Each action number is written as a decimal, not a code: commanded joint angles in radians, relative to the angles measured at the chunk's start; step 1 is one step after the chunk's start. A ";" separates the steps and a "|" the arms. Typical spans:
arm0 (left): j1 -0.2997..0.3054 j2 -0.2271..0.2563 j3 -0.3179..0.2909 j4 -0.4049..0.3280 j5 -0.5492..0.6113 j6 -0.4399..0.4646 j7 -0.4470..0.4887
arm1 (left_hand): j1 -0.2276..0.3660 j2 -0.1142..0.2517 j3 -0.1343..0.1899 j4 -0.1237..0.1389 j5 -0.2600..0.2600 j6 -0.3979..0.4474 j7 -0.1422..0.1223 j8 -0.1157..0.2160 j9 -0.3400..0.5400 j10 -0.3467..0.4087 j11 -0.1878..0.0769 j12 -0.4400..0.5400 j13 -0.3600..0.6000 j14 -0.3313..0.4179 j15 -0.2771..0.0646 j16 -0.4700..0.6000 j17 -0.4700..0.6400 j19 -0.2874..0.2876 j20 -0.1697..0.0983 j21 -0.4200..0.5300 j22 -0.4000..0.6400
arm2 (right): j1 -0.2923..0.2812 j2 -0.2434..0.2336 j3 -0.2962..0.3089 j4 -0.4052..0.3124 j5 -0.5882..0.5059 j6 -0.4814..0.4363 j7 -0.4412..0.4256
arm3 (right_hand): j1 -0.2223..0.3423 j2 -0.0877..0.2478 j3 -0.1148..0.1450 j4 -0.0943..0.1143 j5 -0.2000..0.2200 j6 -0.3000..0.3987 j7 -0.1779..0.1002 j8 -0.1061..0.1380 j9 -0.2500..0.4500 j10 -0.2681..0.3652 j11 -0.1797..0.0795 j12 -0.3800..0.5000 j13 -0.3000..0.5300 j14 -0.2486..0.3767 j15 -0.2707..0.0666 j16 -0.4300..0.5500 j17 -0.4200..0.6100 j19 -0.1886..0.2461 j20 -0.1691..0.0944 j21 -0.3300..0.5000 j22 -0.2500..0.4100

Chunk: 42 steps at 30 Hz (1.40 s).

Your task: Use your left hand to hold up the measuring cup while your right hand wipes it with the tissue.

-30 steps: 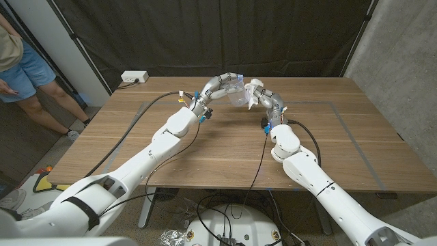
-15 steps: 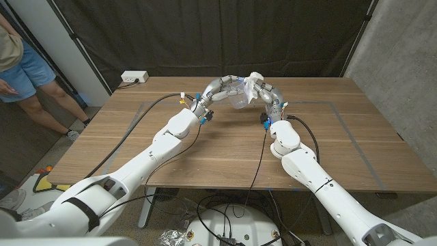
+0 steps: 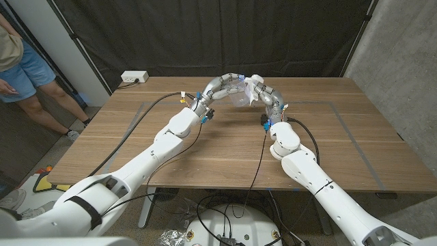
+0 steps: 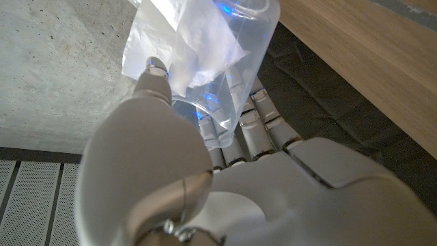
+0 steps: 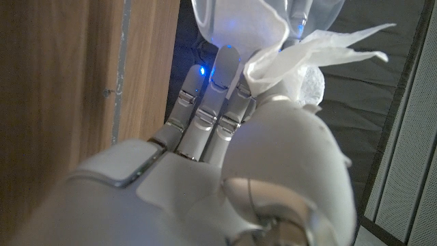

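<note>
Compared with half a second earlier, the right hand (image 3: 260, 94) was at about the same height and the tissue (image 3: 255, 82) sat in about the same place against the measuring cup (image 3: 239, 96); the left hand (image 3: 222, 85) stayed put.

Around the cup: a white power strip (image 3: 134, 77) lay near the tabletop (image 3: 225, 147) far edge, well left of the cup. Black cables ran along both arms. A person (image 3: 20, 65) stood off the tabletop's left side, well apart from the cup. Nothing stood between the hands and the cup.

Left hand: fingers (image 4: 252, 130) curled around the cup, thumb on the opposite wall, holding it up above the far middle of the tabletop. Right hand: fingers (image 5: 205, 113) closed on the crumpled white tissue, pinching it with the thumb and pressing it against the cup just beside the left hand.

Cup: clear plastic, see-through, tilted, with the white tissue showing through its wall in the left wrist view (image 4: 205, 48). Markings too blurred to read.
</note>
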 commanded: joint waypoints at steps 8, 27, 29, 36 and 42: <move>-0.008 -0.003 -0.014 -0.010 0.018 -0.025 0.028 | 0.019 0.019 0.008 -0.001 -0.005 0.002 0.005 0.004 0.004 0.026 -0.024 0.000 0.005 0.089 -0.187 0.005 0.003 -0.005 -0.034 0.008 0.001 | -0.029 -0.033 -0.002 -0.020 0.044 -0.069 -0.002 | 0.007 0.003 -0.002 0.002 -0.001 0.019 0.013 0.002 0.138 0.008 -0.001 -0.003 0.006 0.013 -0.054 -0.007 0.004 0.003 -0.088 0.008 0.001; 0.029 0.068 -0.030 -0.108 0.053 0.064 0.056 | 0.016 0.018 0.010 0.000 -0.005 0.003 0.002 0.004 0.005 0.026 -0.026 -0.002 0.006 0.088 -0.187 0.004 0.005 -0.007 -0.034 0.015 0.001 | 0.020 -0.088 -0.038 0.024 -0.307 -0.069 -0.188 | 0.007 0.004 -0.005 0.005 -0.001 0.020 0.009 -0.005 0.143 0.006 -0.002 -0.011 0.013 0.011 -0.054 -0.013 0.007 0.001 -0.090 0.003 0.000; 0.033 0.076 -0.032 -0.119 0.057 0.074 0.061 | 0.016 0.018 0.010 0.000 -0.005 0.003 0.002 0.005 0.005 0.027 -0.027 -0.001 0.006 0.088 -0.187 0.004 0.005 -0.008 -0.034 0.015 0.001 | 0.022 -0.088 -0.039 0.027 -0.330 -0.072 -0.196 | 0.007 0.004 -0.005 0.005 -0.001 0.020 0.008 -0.005 0.143 0.006 -0.003 -0.012 0.013 0.008 -0.054 -0.016 0.004 0.000 -0.091 0.003 -0.001; 0.063 0.131 -0.046 -0.186 0.076 0.145 0.079 | 0.013 0.019 0.011 0.002 -0.005 0.001 0.003 0.003 0.005 0.024 -0.023 -0.003 0.006 0.088 -0.186 0.005 0.005 -0.010 -0.033 0.017 0.001 | 0.043 -0.102 -0.057 0.044 -0.457 -0.098 -0.235 | 0.006 0.005 -0.006 0.007 -0.002 0.021 0.010 -0.007 0.146 0.007 -0.003 -0.013 0.016 0.010 -0.054 -0.015 0.009 0.000 -0.093 0.000 -0.001; 0.084 0.173 -0.054 -0.237 0.097 0.194 0.091 | 0.011 0.017 0.011 0.003 -0.005 -0.002 0.003 0.002 0.006 0.022 -0.022 -0.006 0.005 0.088 -0.186 0.005 0.006 -0.011 -0.033 0.020 0.000 | 0.066 -0.133 -0.089 0.049 -0.607 -0.151 -0.272 | 0.005 0.005 -0.007 0.008 -0.002 0.019 0.005 -0.010 0.146 0.006 -0.004 -0.017 0.017 0.009 -0.054 -0.018 0.010 -0.004 -0.094 -0.004 -0.001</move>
